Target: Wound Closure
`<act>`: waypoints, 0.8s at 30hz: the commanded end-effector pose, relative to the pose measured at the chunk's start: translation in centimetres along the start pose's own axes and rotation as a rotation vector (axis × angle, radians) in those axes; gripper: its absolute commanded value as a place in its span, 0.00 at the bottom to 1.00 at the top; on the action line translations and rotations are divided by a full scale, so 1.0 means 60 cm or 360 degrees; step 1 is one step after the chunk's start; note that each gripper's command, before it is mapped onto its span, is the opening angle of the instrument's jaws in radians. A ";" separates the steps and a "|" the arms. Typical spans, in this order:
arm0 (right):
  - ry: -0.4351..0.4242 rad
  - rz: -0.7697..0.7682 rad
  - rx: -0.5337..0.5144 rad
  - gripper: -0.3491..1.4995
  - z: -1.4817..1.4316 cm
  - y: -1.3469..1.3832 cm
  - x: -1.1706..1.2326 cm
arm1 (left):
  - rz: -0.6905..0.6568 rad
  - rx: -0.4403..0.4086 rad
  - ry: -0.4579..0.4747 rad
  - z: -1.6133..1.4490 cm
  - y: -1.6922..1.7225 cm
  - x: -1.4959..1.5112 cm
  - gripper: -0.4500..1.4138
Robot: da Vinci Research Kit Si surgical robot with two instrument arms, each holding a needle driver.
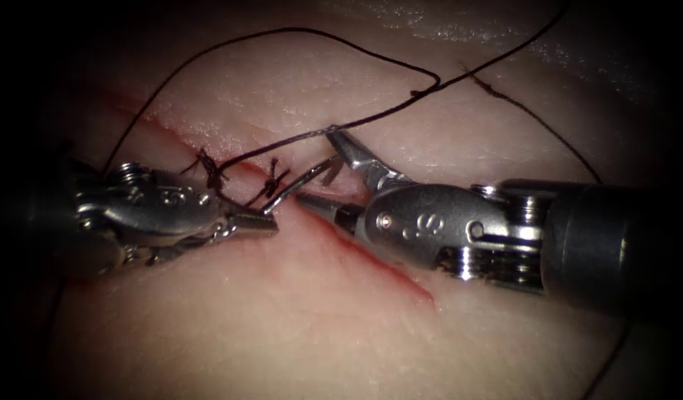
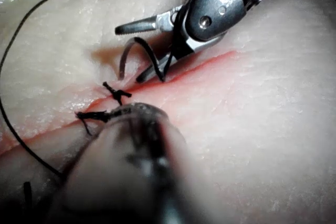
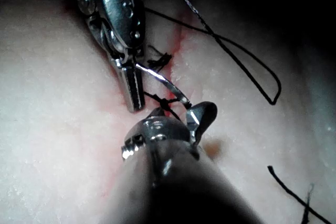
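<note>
The tissue [image 1: 282,333] has a red cut [image 1: 371,259] running from upper left to lower right. My left tool [image 1: 264,222] comes in from the left with its jaws shut on the curved needle [image 1: 301,184] near one end. The needle arches over the cut toward my right tool [image 1: 317,168], whose open jaws stand around its other end. The needle looks free of the tissue; whether its far end touches the surface is unclear. Dark thread [image 1: 371,118] runs from the stitches up to the right. In the right wrist view the needle [image 3: 163,82] spans from the left tool [image 3: 134,90] to my own jaw.
Two knotted stitches [image 1: 208,169] [image 1: 273,174] with short tails sit on the cut's upper part, beside the left tool. A long thread loop [image 1: 282,31] lies across the far tissue. A separate thread strand [image 1: 534,111] lies at the upper right.
</note>
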 end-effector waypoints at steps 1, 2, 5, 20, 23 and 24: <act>0.0008 0.0015 -0.0031 0.74 0.0013 -0.0008 0.0003 | 0.0001 -0.0002 0.0000 0.0012 0.0003 -0.0002 0.08; 0.0014 0.0024 -0.0057 0.74 0.0012 -0.0010 0.0005 | 0.0001 -0.0002 0.0000 0.0012 0.0003 -0.0002 0.08; 0.0022 0.0048 -0.0127 0.75 0.0011 -0.0018 0.0010 | 0.0001 -0.0003 0.0000 0.0012 0.0002 -0.0002 0.08; 0.0102 -0.0537 -0.0142 0.55 0.0002 -0.0014 0.0046 | 0.0002 -0.0005 -0.0001 0.0009 0.0003 -0.0004 0.08; 0.0094 -0.0672 -0.0083 0.52 0.0006 -0.0006 0.0031 | 0.0002 -0.0004 -0.0001 0.0009 0.0003 -0.0005 0.08; 0.0096 -0.0686 -0.0070 0.52 0.0007 -0.0003 0.0026 | 0.0002 -0.0004 -0.0001 0.0009 0.0003 -0.0005 0.08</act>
